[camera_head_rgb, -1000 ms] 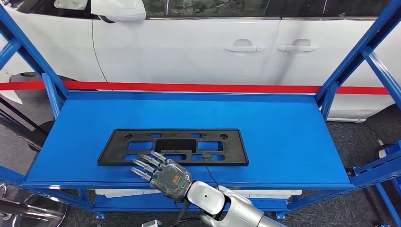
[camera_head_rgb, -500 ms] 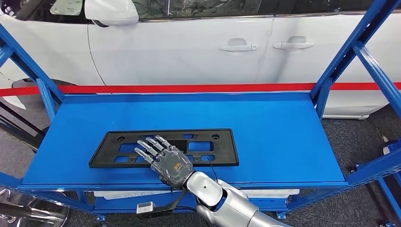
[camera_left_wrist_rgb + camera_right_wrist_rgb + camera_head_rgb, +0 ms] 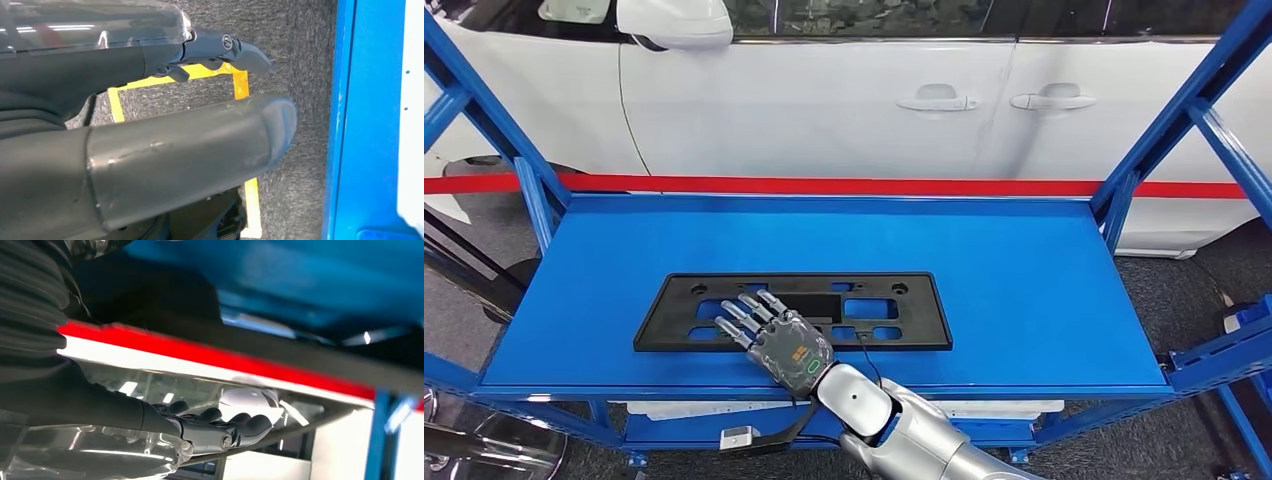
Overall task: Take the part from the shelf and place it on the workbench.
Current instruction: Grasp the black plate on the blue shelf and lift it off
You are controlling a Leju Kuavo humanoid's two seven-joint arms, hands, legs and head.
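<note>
The part is a flat black rectangular plate (image 3: 879, 292) with several cut-outs, lying on the blue shelf (image 3: 1024, 280) towards its front left. My right hand (image 3: 774, 338) reaches in over the shelf's front edge. Its fingers are spread flat above the plate's near left portion, and it holds nothing. I cannot tell whether the fingertips touch the plate. In the right wrist view the right hand (image 3: 210, 432) shows with its fingers extended. My left hand (image 3: 190, 130) hangs beside the shelf frame above the floor, fingers straight and holding nothing.
Blue uprights (image 3: 1159, 130) flank the shelf on both sides. A white car (image 3: 844, 100) with a red band (image 3: 844, 186) stands behind it. A small grey camera sits on a black bracket on my right arm, below the front edge. Yellow floor tape (image 3: 240, 82) lies on grey carpet.
My right hand has moved forward from the plate's near edge to lie over its front left part. The head camera swayed a little and came back.
</note>
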